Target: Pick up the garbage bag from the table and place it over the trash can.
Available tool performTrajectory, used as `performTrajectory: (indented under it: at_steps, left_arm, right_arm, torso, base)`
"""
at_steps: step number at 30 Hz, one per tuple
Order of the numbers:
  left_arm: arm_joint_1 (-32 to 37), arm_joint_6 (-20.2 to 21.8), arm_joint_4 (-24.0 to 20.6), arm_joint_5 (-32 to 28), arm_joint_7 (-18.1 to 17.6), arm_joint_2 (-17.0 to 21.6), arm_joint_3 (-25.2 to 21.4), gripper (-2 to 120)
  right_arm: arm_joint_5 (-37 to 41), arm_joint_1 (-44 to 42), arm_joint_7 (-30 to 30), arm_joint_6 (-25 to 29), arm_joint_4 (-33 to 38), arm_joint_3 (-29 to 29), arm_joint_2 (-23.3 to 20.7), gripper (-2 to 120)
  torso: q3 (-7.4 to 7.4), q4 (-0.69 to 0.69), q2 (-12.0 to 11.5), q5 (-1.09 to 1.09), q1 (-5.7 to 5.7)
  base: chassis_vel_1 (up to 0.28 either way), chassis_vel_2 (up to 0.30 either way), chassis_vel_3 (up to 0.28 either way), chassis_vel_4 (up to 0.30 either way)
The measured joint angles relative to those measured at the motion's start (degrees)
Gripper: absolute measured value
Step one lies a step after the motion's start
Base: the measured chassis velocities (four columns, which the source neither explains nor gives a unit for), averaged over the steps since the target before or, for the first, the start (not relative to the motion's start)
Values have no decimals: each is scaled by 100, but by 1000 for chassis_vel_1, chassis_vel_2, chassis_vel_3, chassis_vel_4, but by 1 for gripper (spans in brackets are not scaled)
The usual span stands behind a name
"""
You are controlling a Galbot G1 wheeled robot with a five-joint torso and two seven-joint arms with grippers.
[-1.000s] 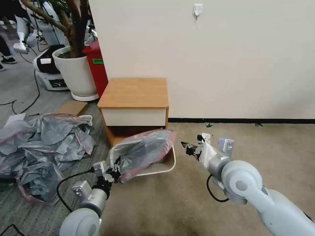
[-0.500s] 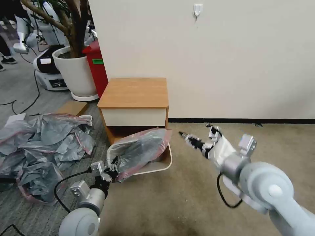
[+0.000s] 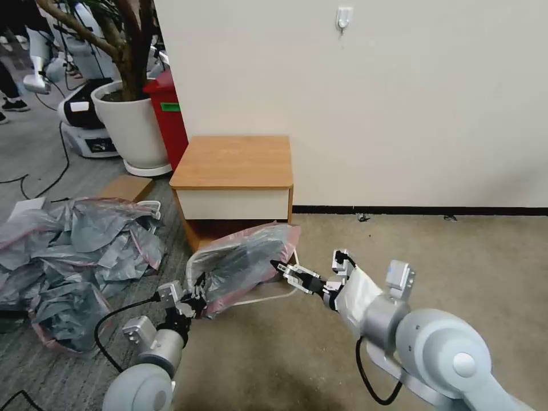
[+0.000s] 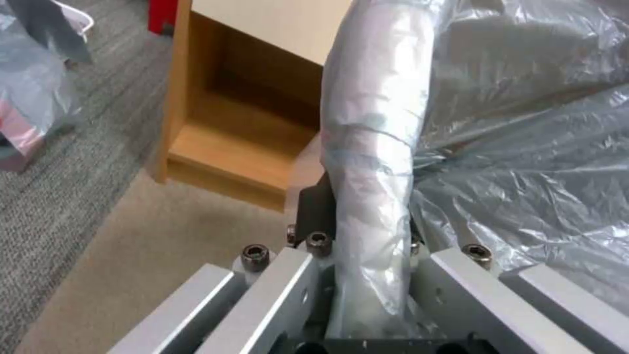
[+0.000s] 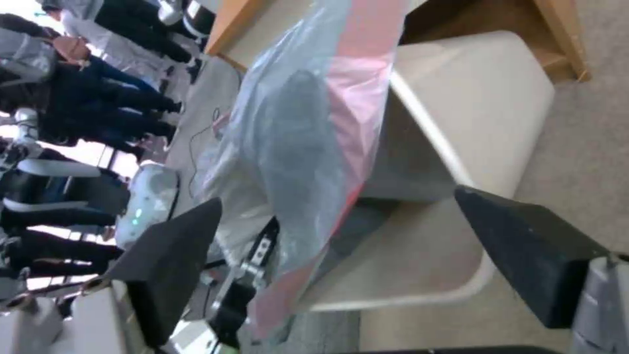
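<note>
The left claw (image 3: 197,297) pinches one garbage bag (image 3: 245,262); the bag lies half across the single cream trash can (image 3: 274,297) before the counter (image 3: 231,162). The right claw (image 3: 283,272) gapes wide, empty, at the bag's near edge. Tugging could slide the thin plastic off, or tip the light bin.

The left arm reaches forward from low on the left side, and the left gripper (image 3: 197,298) is closed on the near edge of the garbage bag (image 3: 245,264); its fingers (image 4: 318,206) pinch the plastic (image 4: 373,162) between them. The right arm stretches forward and to the left, wrist almost level. The right gripper (image 3: 283,272) is spread wide, with its tips just beside the bag (image 5: 301,142).
</note>
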Motion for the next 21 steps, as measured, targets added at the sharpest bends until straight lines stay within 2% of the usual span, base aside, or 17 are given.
performTrajectory:
  at_steps: [21]
  left_arm:
    - [112,-8,-58,165,29,-45,112,2]
  right_arm:
    - [-277,208,-1,111,-247,-302,311,84]
  torso:
    - [0,0,0,0,0]
  base:
    - [0,0,0,0]
